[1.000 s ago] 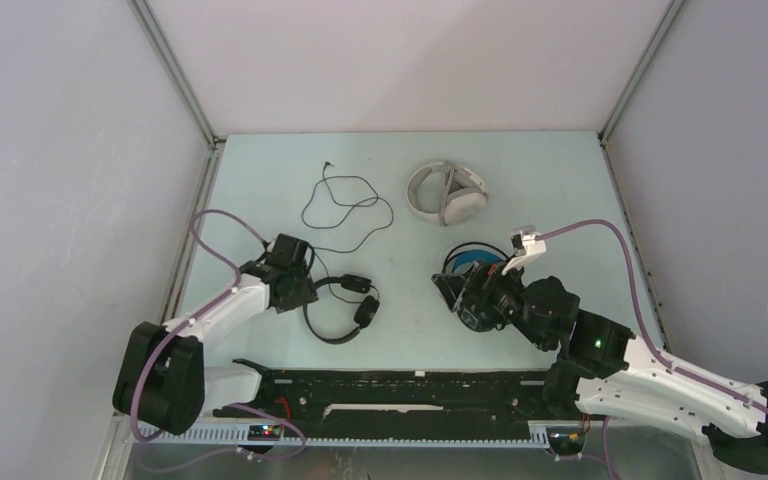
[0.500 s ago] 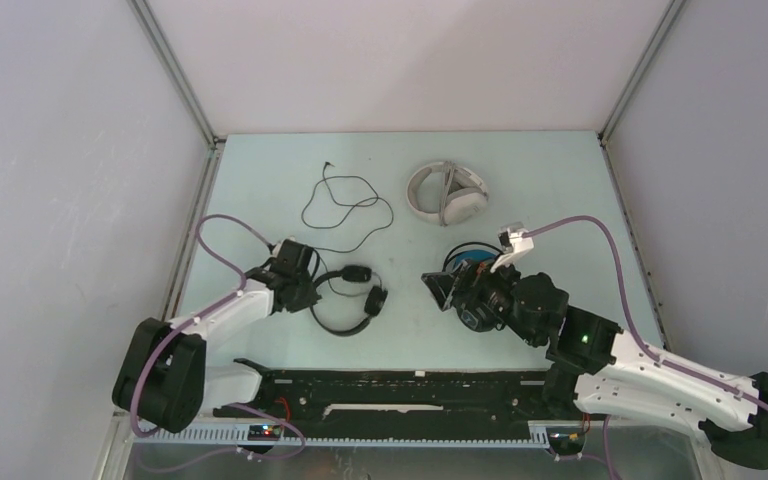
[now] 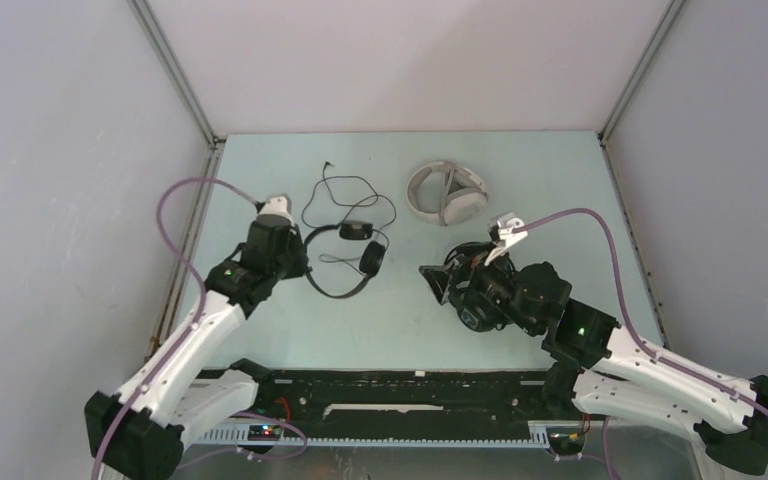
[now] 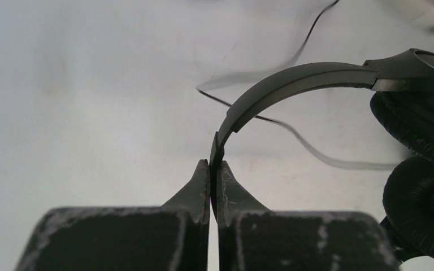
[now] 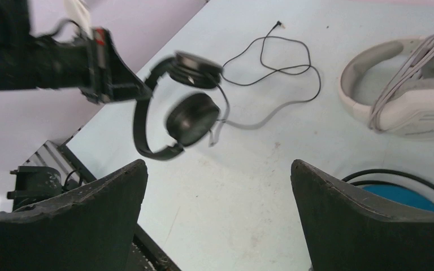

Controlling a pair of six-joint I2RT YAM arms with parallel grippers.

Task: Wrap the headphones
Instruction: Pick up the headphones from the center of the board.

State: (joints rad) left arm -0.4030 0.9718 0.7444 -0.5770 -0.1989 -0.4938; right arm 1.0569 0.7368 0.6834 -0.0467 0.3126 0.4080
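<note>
Lifted and carried farther out within the past second, the slim black headphones point(image 3: 371, 260) hang by their thin curved headband, pinched tight in my left gripper point(image 4: 210, 169) over the matte pale table point(image 3: 280, 170). My right gripper point(image 5: 216, 169) gapes wide above the bulky black-and-blue pair point(image 3: 470, 262).

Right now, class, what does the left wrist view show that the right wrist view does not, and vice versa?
Left wrist only: close up, the left gripper shut on the band of the slim black headphones. Right wrist only: the open right gripper, the white-grey headphones with cable wound across them, a blue patch of the black over-ear pair. Both: the slim pair and its thin black cable.
</note>
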